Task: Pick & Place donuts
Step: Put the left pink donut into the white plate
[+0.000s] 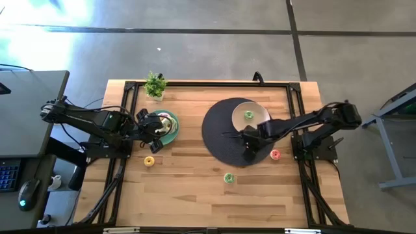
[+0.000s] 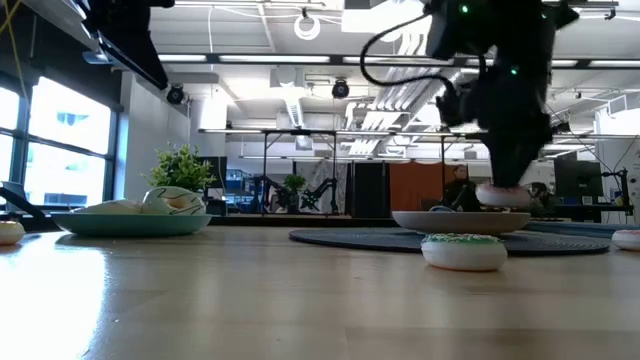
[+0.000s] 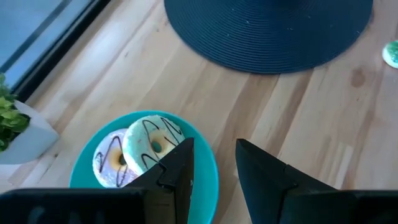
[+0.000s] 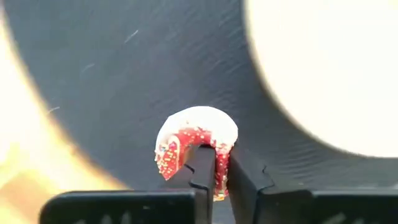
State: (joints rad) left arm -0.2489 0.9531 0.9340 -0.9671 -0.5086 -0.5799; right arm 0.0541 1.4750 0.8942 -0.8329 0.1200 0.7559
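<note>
- Nearest the table's front edge, a green donut [image 1: 229, 177] lies on bare wood, with a yellow donut [image 1: 149, 160] to its left and a pink donut [image 1: 275, 155] to its right.
- The right gripper [image 4: 216, 163] pinches a red donut [image 4: 196, 144] over the dark round mat [image 1: 221, 136].
- The left gripper [image 3: 214, 163], fingers slightly parted and empty, hovers by the teal plate [image 3: 205, 163] holding two iced donuts [image 3: 152, 144].
- Farther back, another green donut [image 1: 248, 115] sits on the beige plate [image 1: 259, 114].
</note>
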